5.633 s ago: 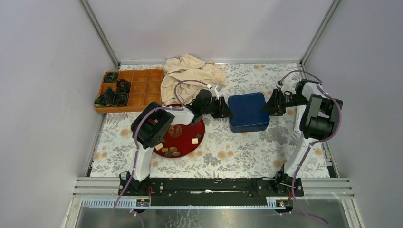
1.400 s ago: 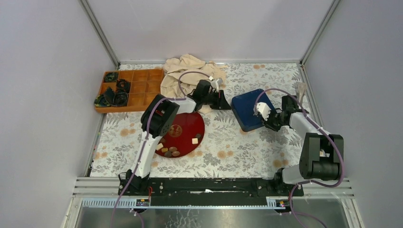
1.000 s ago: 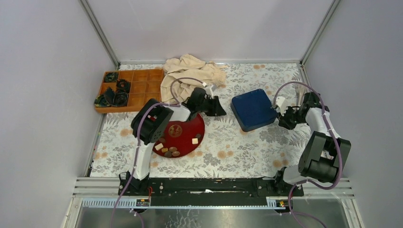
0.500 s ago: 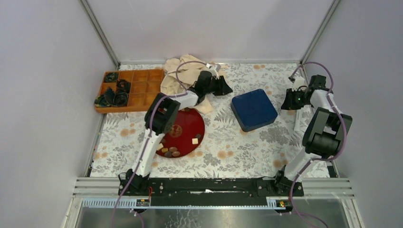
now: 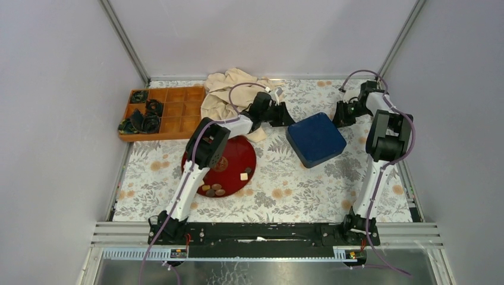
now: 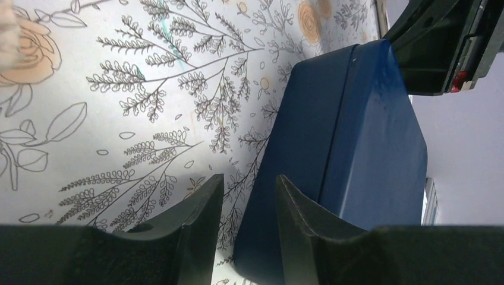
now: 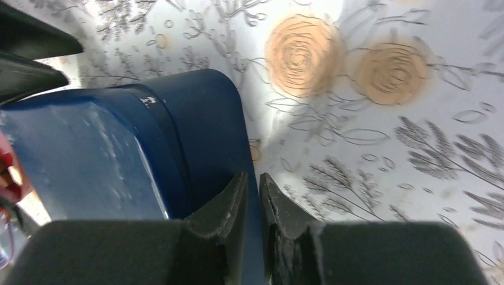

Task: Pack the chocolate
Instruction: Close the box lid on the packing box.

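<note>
The chocolate [image 5: 211,189] is several small brown and cream pieces on a red plate [image 5: 229,155] at the near left. A shut dark blue box [image 5: 315,139] lies mid-table. My left gripper [image 5: 285,116] is at the box's far left corner. It stands open [image 6: 249,177], with one finger over the cloth pattern and the other over the box [image 6: 362,130]. My right gripper [image 5: 342,114] is at the far right corner. Its jaws [image 7: 252,176] are nearly together, and blue box [image 7: 101,160] shows in the slit. Whether they pinch the box's edge is unclear.
A beige cloth [image 5: 235,90] is bunched at the back, behind the left arm. An orange compartment tray [image 5: 178,110] holding black items [image 5: 142,119] sits at the far left. Grey walls close in the flowered table on three sides.
My left gripper moved farther back, to the box's corner. My right gripper swung in from the right wall to the opposite corner. The box turned slightly.
</note>
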`<act>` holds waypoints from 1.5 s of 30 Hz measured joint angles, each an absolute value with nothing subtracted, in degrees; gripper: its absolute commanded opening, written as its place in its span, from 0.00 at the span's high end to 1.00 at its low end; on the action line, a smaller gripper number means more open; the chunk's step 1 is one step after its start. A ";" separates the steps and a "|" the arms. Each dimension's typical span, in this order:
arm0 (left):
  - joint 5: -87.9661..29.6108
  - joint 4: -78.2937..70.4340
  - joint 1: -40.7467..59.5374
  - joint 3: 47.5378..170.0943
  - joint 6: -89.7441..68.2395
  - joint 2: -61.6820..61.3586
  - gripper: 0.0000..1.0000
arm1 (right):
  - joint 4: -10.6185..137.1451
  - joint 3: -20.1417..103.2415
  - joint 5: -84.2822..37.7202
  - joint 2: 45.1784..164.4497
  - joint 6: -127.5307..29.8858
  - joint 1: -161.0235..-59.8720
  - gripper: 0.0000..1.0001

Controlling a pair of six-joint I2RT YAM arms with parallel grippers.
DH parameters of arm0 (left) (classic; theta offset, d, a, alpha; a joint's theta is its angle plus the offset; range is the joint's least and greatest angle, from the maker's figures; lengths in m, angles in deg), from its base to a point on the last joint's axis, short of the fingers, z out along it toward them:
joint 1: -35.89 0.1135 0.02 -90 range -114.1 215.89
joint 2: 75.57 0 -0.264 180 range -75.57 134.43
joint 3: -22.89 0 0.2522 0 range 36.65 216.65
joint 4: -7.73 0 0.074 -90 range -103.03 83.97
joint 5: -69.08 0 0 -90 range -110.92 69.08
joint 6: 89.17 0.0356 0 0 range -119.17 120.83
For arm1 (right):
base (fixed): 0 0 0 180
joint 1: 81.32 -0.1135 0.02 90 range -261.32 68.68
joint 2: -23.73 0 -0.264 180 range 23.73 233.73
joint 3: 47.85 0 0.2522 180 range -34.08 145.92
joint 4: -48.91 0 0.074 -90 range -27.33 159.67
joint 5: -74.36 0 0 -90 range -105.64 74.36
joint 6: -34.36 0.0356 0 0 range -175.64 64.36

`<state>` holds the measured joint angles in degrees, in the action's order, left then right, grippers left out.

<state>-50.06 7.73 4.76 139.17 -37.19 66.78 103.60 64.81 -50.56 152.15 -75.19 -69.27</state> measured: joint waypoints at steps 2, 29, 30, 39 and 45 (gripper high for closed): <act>-50.89 7.16 4.78 138.82 -37.15 66.75 0.55 | 106.04 66.71 -52.39 153.40 -76.00 -70.08 0.79; -47.48 25.80 -5.58 97.79 -44.82 45.20 0.54 | 98.09 50.60 -45.35 114.54 -80.74 -65.79 0.15; -46.65 26.30 -5.97 96.72 -44.93 44.50 0.53 | 98.22 49.64 -48.06 111.76 -80.63 -63.34 0.15; -35.09 30.50 -6.63 82.71 -42.24 27.26 0.36 | 103.03 29.07 -63.87 105.58 -76.72 -54.19 0.11; -36.01 32.01 -3.48 84.79 -41.45 26.34 0.49 | 99.73 21.31 -64.87 104.96 -69.94 -52.83 0.20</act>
